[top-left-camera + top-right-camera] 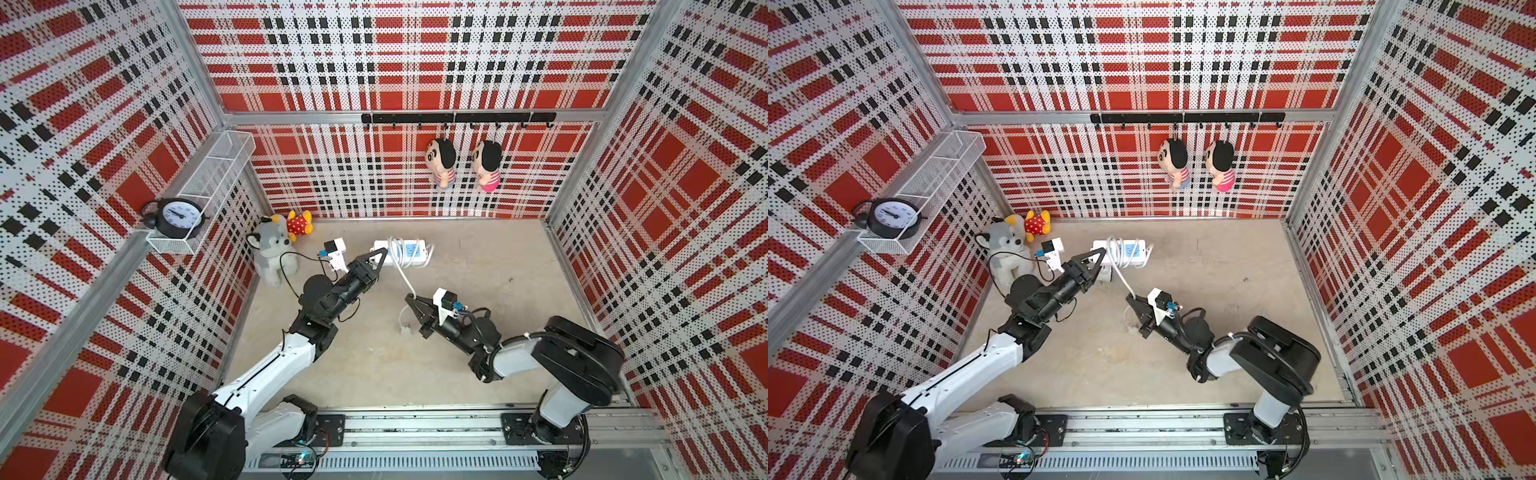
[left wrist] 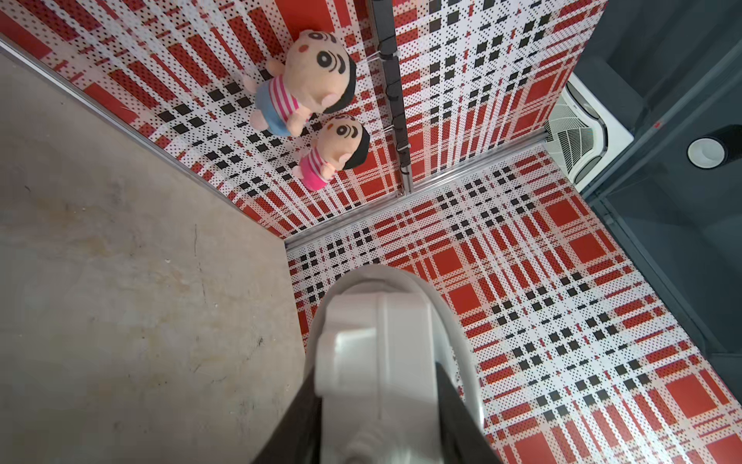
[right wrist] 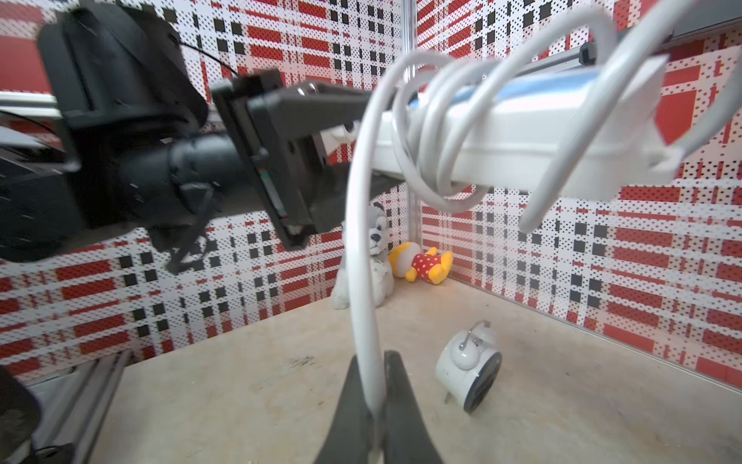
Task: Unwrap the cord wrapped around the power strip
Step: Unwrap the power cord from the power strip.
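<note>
Item: power strip (image 1: 409, 251) (image 1: 1133, 250), a white rectangular block with rounded corners and light blue socket panels on its upper face. It is held off the beige floor (image 1: 478, 332) toward the back wall, lying roughly level. In the right wrist view (image 3: 542, 132) its underside is plain white and it hangs well above the floor.

Cord (image 1: 402, 272) (image 1: 1122, 279): white, round and fairly thick. Several close turns are bunched around the strip's middle, and one looser loop stands out near its far end. A single free run leaves the coils and slopes down to the right gripper (image 1: 410, 297) (image 1: 1129, 298). A small white plug (image 1: 406, 331) hangs from the cord just below that gripper.

Left gripper (image 1: 382, 257) (image 1: 1102, 257): black fingers clamped on the end of the strip nearest the husky plush (image 1: 272, 253) — the left wrist view shows the white body (image 2: 377, 341) filling the gap between them.

Right gripper (image 3: 377, 385): jaws pinched fully together on the free run of cord (image 3: 361, 261), nothing else in its grasp.

Also present: a white alarm clock (image 3: 467, 369) tipped on the floor below the strip, and a yellow plush in red polka dots (image 1: 299, 224) in the corner beside the husky.
</note>
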Action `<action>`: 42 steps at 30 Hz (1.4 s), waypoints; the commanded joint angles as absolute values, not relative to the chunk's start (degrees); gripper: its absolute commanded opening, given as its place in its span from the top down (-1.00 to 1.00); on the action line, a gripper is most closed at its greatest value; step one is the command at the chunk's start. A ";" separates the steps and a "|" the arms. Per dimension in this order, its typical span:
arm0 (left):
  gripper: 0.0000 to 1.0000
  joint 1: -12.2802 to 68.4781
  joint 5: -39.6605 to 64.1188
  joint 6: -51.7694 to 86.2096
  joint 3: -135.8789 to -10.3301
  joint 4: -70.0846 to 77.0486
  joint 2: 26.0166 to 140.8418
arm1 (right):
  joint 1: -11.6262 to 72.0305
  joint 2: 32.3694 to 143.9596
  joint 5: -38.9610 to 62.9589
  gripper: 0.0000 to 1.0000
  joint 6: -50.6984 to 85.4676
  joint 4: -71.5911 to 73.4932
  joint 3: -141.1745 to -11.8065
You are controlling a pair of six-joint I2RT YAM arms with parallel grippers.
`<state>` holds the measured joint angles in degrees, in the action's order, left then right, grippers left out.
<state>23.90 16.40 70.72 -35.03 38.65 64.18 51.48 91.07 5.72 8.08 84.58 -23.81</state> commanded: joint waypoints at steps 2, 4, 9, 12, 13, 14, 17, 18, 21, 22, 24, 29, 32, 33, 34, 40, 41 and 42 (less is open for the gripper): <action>1.00 23.13 15.02 69.06 -35.96 46.51 65.29 | 52.38 74.44 5.04 1.00 5.57 63.54 -22.09; 1.00 23.11 15.25 67.44 -35.65 46.31 65.42 | 52.38 65.83 3.67 1.00 3.41 45.21 -25.60; 1.00 22.93 15.27 64.05 -33.94 44.14 64.49 | 51.85 53.72 -4.72 1.00 -7.29 3.97 -41.38; 1.00 23.22 16.79 62.90 -33.31 44.07 64.08 | 47.15 53.83 -5.01 1.00 -10.83 -10.33 -51.98; 1.00 23.44 17.75 62.45 -33.46 44.12 64.16 | 44.98 55.11 -3.68 1.00 -11.77 -13.38 -55.21; 1.00 23.70 18.69 62.09 -33.69 44.12 64.16 | 43.56 56.50 -3.27 1.00 -12.89 -15.47 -57.62; 1.00 25.31 22.41 60.38 -35.16 44.12 64.17 | 40.10 61.99 -3.52 1.00 -17.06 -19.30 -65.15; 1.00 25.81 23.55 59.89 -35.69 44.11 64.01 | 38.17 63.79 -2.60 1.00 -17.88 -19.92 -67.52; 1.00 27.55 25.58 58.68 -37.01 44.11 63.21 | 28.57 68.37 8.45 1.00 -16.72 -19.01 -73.27; 1.00 27.95 26.24 58.53 -37.40 44.12 62.81 | 25.49 70.30 11.89 1.00 -15.86 -18.19 -74.82; 1.00 28.70 27.20 58.36 -38.11 44.10 62.19 | 21.52 74.66 12.60 1.00 -15.80 -18.02 -78.03; 1.00 30.57 27.93 58.64 -40.28 44.74 60.53 | 20.63 83.83 17.58 1.00 -15.98 -19.87 -80.45; 1.00 31.78 27.38 59.58 -41.84 48.86 60.70 | 20.59 85.39 14.58 1.00 -15.66 -19.28 -75.60; 1.00 32.03 27.62 60.45 -42.69 50.40 61.19 | 20.54 84.90 14.49 1.00 -15.19 -17.46 -72.58; 1.00 32.12 28.01 61.24 -43.38 51.58 61.70 | 20.42 84.22 14.86 1.00 -14.60 -16.09 -70.21; 1.00 32.77 25.96 62.22 -47.60 54.45 63.72 | 20.30 79.85 16.96 1.00 -12.63 -13.63 -60.52; 1.00 32.85 24.69 62.13 -47.87 55.03 63.72 | 20.24 78.88 17.33 1.00 -12.49 -13.18 -58.84; 1.00 32.85 23.34 61.74 -48.14 55.15 63.63 | 20.25 77.99 17.93 0.98 -12.25 -12.60 -57.23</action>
